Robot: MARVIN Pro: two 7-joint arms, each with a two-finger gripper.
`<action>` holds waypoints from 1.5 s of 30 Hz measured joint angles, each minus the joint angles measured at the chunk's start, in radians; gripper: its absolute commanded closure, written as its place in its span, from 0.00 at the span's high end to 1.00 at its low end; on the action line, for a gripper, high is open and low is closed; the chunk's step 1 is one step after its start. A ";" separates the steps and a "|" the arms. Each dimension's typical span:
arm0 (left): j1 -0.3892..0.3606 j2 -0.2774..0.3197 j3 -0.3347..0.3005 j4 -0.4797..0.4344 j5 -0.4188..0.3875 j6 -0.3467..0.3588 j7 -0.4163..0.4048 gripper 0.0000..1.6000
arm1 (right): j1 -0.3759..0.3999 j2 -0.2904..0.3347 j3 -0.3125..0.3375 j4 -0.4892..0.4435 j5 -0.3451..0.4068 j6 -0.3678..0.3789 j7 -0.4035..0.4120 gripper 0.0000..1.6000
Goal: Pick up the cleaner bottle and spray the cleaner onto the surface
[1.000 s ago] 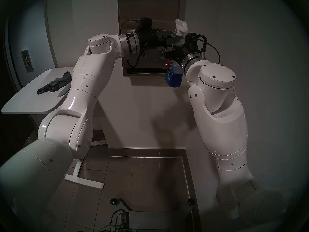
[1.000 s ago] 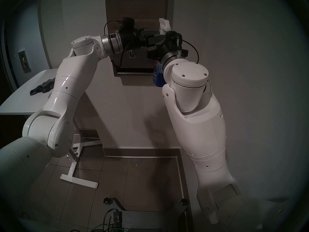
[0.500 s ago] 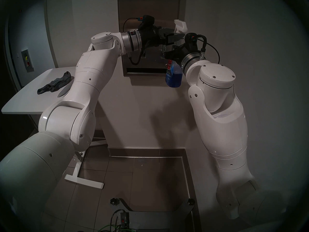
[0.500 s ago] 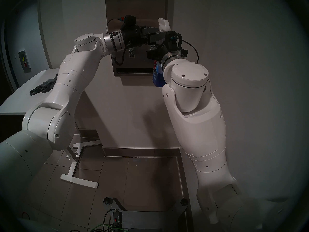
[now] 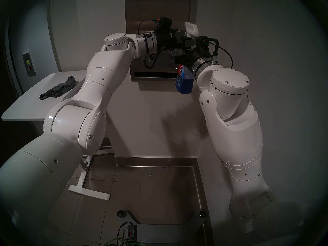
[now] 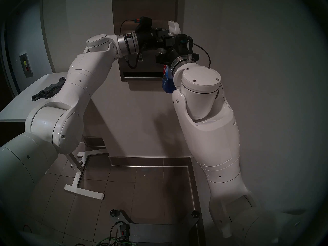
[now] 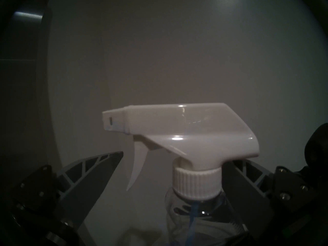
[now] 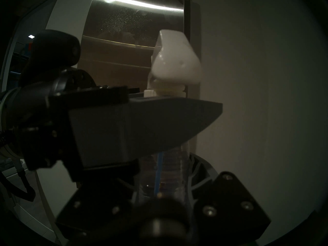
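Note:
The cleaner bottle (image 5: 184,81) hangs upright in front of the wall, blue liquid low in its clear body. My right gripper (image 5: 182,58) is shut on its neck. The white trigger head (image 7: 177,130) points its nozzle at the surface (image 5: 158,9), a brushed steel wall panel. Fine whitish specks dot the panel (image 8: 120,25). My left gripper (image 7: 174,157) is open and straddles the top of the bottle. One of its fingers (image 7: 92,172) stands just in front of the trigger lever, apart from it. The other finger (image 7: 245,183) sits against the back of the cap.
A white table (image 5: 21,105) at the left holds a crumpled grey cloth (image 5: 58,88); its white foot (image 5: 88,192) lies on the tiled floor. White wall flanks the panel. The robot base with cables (image 5: 131,231) is at the bottom.
My left arm has swung right, bringing its open fingers around the trigger head. The right arm and the bottle have stayed put.

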State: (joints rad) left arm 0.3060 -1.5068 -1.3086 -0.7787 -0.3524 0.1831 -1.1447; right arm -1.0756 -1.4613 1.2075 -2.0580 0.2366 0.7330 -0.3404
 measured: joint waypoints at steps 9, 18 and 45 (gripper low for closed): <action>-0.005 -0.012 0.004 -0.004 0.030 -0.027 0.026 1.00 | -0.001 0.000 0.000 0.000 0.000 0.001 0.002 0.00; 0.003 0.005 0.005 -0.050 0.054 -0.018 0.030 1.00 | -0.001 -0.001 0.000 -0.002 0.000 0.001 0.006 0.00; 0.046 0.049 0.016 -0.167 0.080 0.245 0.053 0.00 | -0.010 -0.002 -0.002 0.010 0.000 0.012 0.014 0.00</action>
State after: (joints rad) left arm 0.3518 -1.4577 -1.2925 -0.9453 -0.2728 0.4278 -1.0913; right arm -1.0858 -1.4633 1.2053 -2.0475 0.2362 0.7447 -0.3261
